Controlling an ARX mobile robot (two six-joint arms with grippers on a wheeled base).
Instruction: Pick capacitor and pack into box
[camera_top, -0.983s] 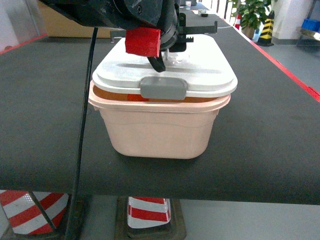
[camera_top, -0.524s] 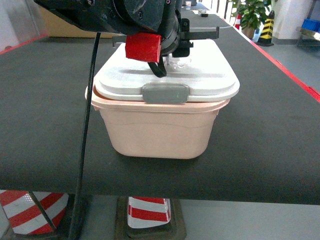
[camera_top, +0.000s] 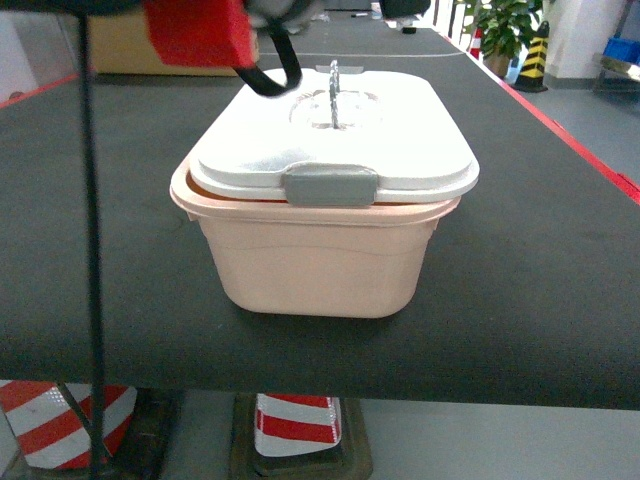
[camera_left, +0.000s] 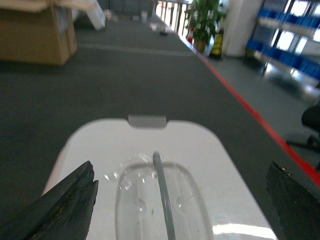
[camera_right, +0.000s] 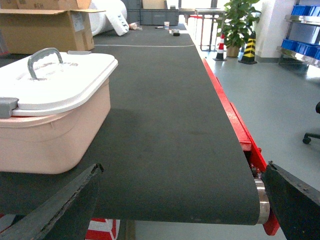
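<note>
Head view: I see the box (camera_top: 320, 245), a pale peach-pink plastic tub with rounded corners, sitting near the front edge of a dark grey conveyor belt (camera_top: 540, 260). Its white lid (camera_top: 335, 140) rests on top, the grey front clip (camera_top: 330, 185) hanging over the rim. The grey handle (camera_top: 333, 95) stands upright in the lid's middle recess. No capacitor is visible anywhere; the tub's inside is hidden.

My left gripper (camera_left: 175, 200) hovers just above the lid, its two dark fingers (camera_left: 65, 205) spread wide, one to each side of the handle, holding nothing. My right gripper (camera_right: 185, 205) hangs off to the box's right, in front of the belt's near edge, also spread wide and empty.

I judge the tub light, stiff and thin-walled, with smooth, slippery sides, so a grip on the walls would likely slide. The handle is the best hold for the lid: narrow, rigid and raised clear of the surface. The lid looks glossy, and I cannot tell whether the clips are latched. A brown carton (camera_right: 47, 27) sits well behind.
</note>
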